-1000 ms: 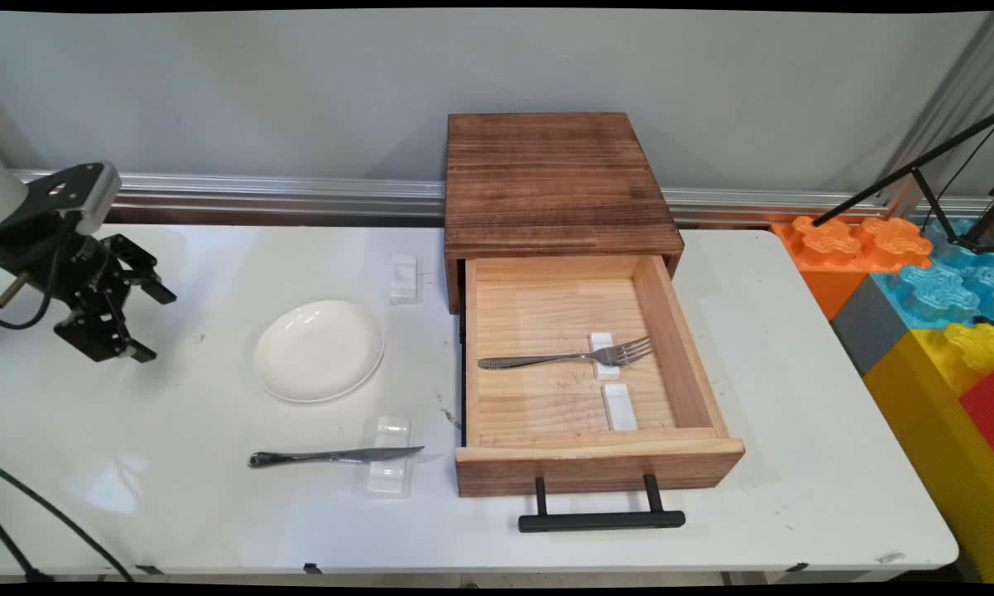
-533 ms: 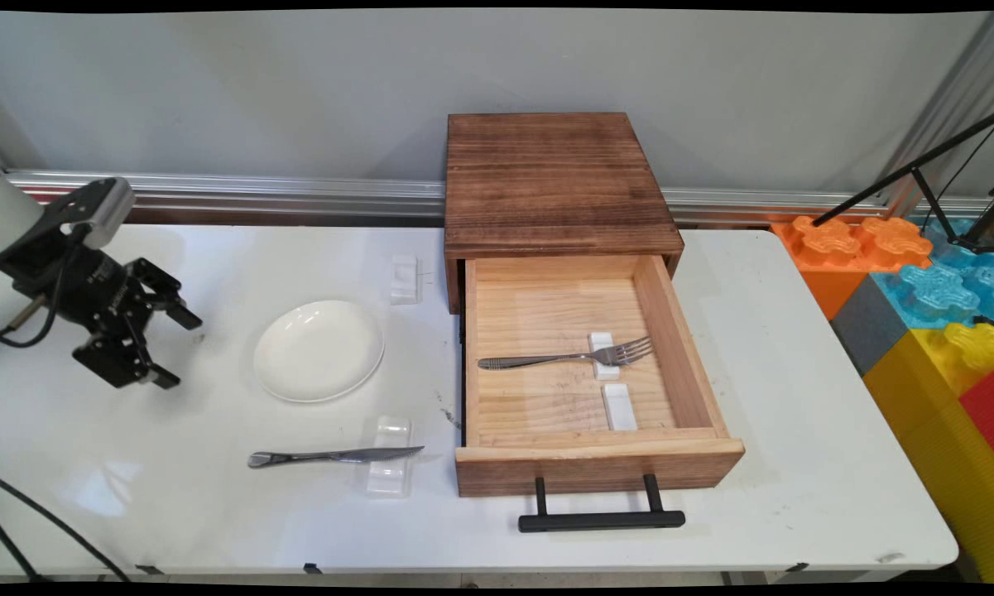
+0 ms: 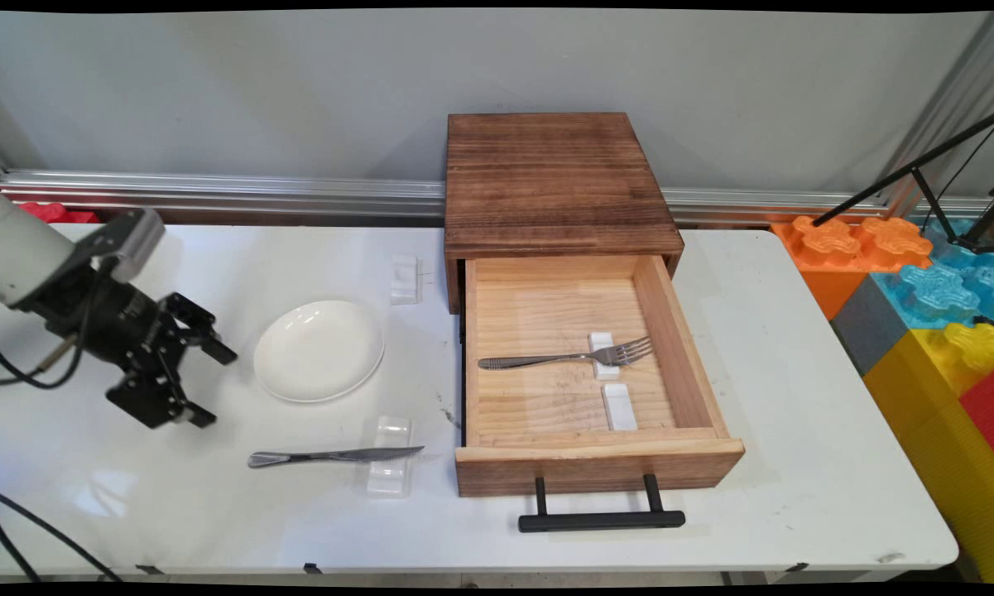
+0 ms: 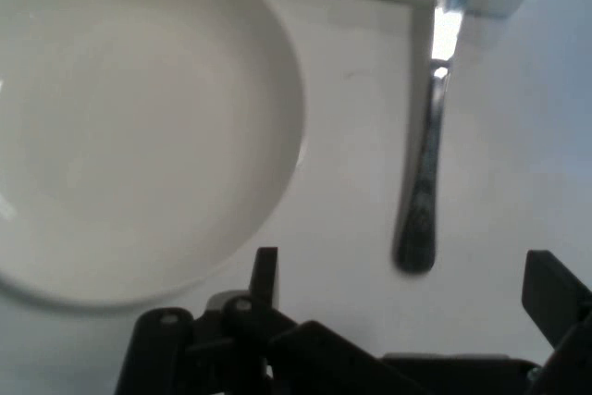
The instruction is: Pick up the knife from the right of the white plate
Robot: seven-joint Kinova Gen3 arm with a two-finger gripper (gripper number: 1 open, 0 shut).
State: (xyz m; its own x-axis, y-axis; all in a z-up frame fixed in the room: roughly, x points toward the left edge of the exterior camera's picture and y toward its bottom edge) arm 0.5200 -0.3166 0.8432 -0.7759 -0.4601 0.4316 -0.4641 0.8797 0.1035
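Note:
My gripper (image 3: 213,386) hangs open over the left part of the white table, fingers spread wide and nothing between them. Just right of it sits an empty white plate (image 3: 319,350). In front of it a metal knife (image 3: 331,455) lies with its blade on a clear rest (image 3: 389,468). In the hand view the gripper (image 4: 407,279) is open, the plate (image 4: 129,127) fills the left, and the knife (image 4: 424,182) runs up the right with its handle end between the fingers' line.
A wooden box (image 3: 556,182) stands at the back with its drawer (image 3: 596,463) pulled out. Inside lie a fork (image 3: 567,358) on a white rest and a second white rest (image 3: 620,406). Another rest (image 3: 405,277) sits behind the plate. Coloured blocks (image 3: 935,314) stand off the right edge.
The gripper has travelled right and toward the table's near side, closing in on the plate and the knife. It has stayed open. Nothing else has moved.

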